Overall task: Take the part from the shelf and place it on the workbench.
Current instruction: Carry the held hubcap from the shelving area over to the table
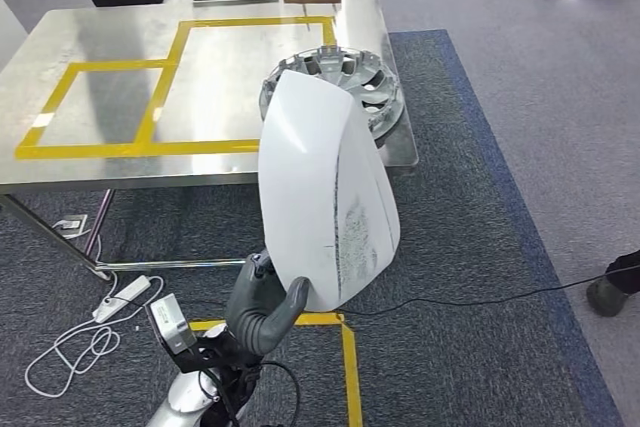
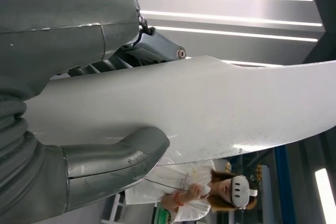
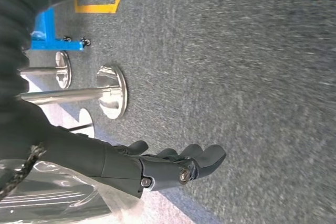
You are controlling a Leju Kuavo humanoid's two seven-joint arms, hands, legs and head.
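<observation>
The left hand (image 1: 264,309) grips the white part (image 1: 324,187) at its lower edge, holding it upright above the carpet, short of the metal surface (image 1: 90,107). The part hides part of a silver wheel cover (image 1: 355,77). The right hand (image 3: 174,167) hangs empty, fingers extended.

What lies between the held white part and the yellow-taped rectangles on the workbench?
In the head view, a silver wheel cover lies on the workbench behind the white part held by the left hand, beside the yellow-taped rectangles.
</observation>
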